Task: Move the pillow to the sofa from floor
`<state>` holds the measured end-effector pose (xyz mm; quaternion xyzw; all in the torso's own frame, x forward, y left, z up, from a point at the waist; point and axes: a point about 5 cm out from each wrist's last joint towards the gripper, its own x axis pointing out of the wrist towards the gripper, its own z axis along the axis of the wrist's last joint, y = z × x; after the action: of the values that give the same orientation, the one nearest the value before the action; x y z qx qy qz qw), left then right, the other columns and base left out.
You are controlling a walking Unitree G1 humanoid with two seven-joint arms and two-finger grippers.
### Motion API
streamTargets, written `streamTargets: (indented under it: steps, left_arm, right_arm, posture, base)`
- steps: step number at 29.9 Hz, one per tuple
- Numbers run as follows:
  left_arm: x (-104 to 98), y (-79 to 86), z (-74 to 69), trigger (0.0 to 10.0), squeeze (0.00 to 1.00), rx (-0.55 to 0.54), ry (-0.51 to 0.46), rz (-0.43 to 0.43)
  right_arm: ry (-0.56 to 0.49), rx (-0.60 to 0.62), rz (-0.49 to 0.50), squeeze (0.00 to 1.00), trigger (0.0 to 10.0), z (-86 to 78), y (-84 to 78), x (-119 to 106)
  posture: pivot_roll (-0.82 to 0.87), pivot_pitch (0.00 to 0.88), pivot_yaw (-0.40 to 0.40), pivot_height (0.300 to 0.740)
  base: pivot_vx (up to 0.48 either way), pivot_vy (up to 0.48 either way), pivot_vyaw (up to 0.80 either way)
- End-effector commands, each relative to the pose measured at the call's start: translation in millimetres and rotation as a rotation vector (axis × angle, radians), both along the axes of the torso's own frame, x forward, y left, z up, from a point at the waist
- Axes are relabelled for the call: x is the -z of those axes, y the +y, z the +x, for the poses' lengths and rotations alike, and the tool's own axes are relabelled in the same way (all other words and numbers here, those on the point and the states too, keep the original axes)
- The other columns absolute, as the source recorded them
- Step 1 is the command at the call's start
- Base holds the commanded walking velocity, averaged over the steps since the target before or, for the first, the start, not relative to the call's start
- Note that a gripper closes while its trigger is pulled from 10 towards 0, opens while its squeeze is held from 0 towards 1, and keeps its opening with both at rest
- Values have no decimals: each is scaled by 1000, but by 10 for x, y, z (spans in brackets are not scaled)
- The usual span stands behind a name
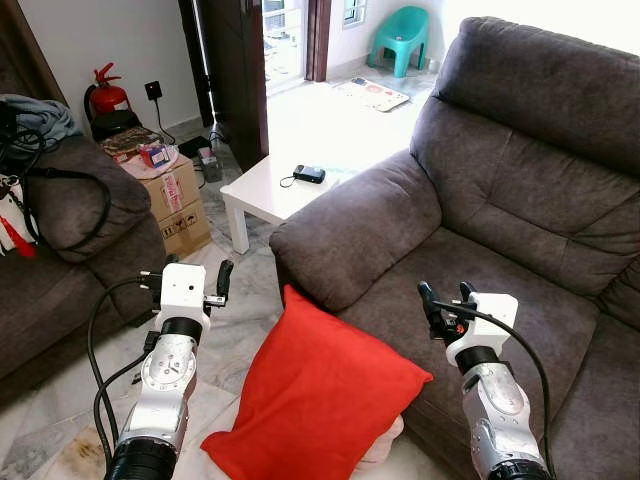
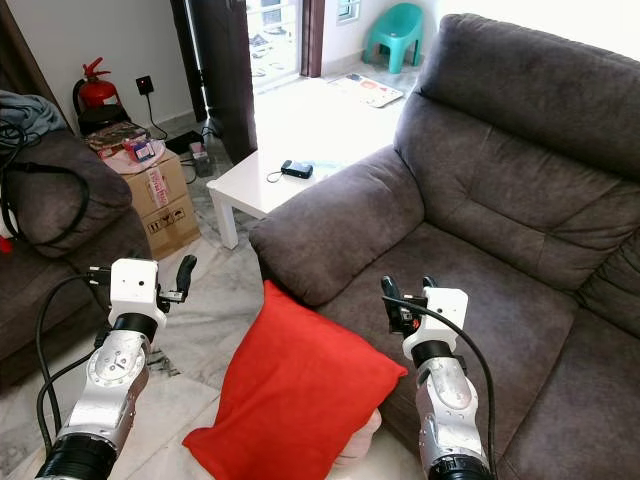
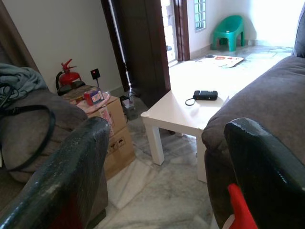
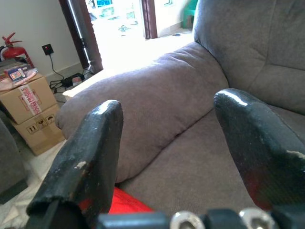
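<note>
A red pillow (image 1: 310,400) stands tilted on the floor, leaning against the front of the grey sofa (image 1: 520,200) below its armrest (image 1: 350,230). A corner of the pillow (image 3: 240,210) peeks into the left wrist view, and a red patch of it (image 4: 126,202) lies low in the right wrist view. My left gripper (image 1: 188,274) hangs open above the floor, left of the pillow's top corner and apart from it. Over the sofa seat, just right of the pillow, my right gripper (image 1: 446,295) is open and holds nothing.
A low white table (image 1: 262,192) carrying a black device (image 1: 309,174) stands beyond the armrest. Cardboard boxes (image 1: 175,200) and a fire extinguisher (image 1: 108,97) are at the back left. A second sofa (image 1: 60,230) with bags flanks my left. Something white (image 1: 385,445) lies under the pillow.
</note>
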<state>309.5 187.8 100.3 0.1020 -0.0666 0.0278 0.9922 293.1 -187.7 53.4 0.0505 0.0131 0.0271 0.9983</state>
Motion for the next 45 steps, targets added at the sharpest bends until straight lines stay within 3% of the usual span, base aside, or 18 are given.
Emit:
streamTargets:
  steps: [1,9,13,36,45]
  left_arm:
    - [-25,-15,17,10000,0,4,-6,-3]
    - [-12,-19,20,10000,0,5,8,-19]
    - [-10,-23,21,10000,0,5,10,-21]
    - [-7,-38,25,10000,0,9,10,-25]
    - [-3,-42,27,10000,0,3,9,-31]
  right_arm:
    - [-20,-11,-23,0,10000,30,-6,-64]
    - [-12,1,4,0,10000,30,-9,-54]
    - [-16,-18,-26,0,10000,32,-7,-66]
    - [-19,-41,-28,0,10000,21,17,-71]
    - [-16,-33,-12,0,10000,29,6,-71]
  posture:
    - [5,0,-57,732]
    - [7,0,-58,732]
    - [4,0,-58,732]
    - [2,0,-62,732]
    - [2,0,-64,732]
  base:
    - [0,0,700]
    - [0,0,400]
    - [0,0,0]
    - [0,0,800]
    - [0,0,0]
